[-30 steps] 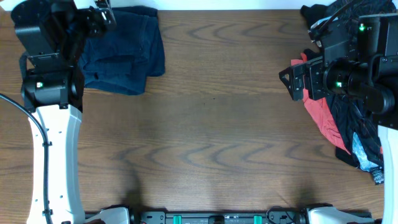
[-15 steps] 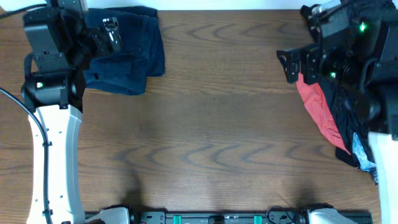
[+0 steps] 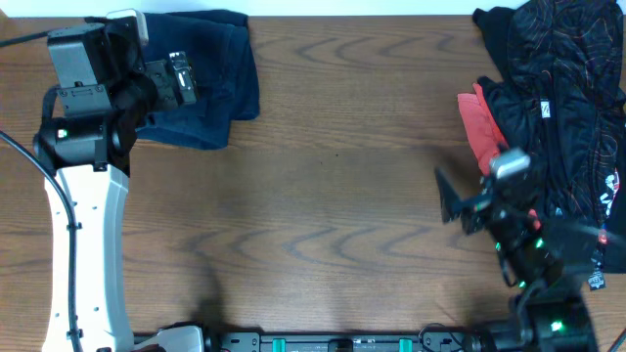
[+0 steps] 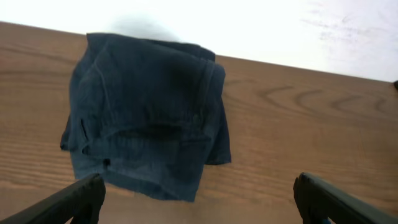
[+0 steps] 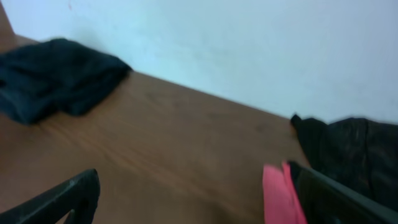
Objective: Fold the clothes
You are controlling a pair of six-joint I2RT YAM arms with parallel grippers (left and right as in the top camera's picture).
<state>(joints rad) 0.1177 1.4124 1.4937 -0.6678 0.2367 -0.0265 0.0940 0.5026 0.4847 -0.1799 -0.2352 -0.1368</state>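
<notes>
Right end effector (image 5: 194,198) backs off, spread wide, empty; left end effector (image 4: 199,194) likewise. One navy shorts (image 4: 149,112); across open counter (image 3: 342,196) from it, one coral garment (image 3: 481,132), one black-patterned garment (image 3: 558,88).

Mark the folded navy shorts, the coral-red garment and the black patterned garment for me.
navy shorts (image 4: 149,118), left wrist view, middle of the folded cloth.
coral-red garment (image 3: 477,122), overhead view, its exposed left part.
black patterned garment (image 3: 558,88), overhead view, upper middle.

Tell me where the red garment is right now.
In the overhead view, the red garment lies on the right side of the table, against the left edge of the black patterned pile.
</notes>
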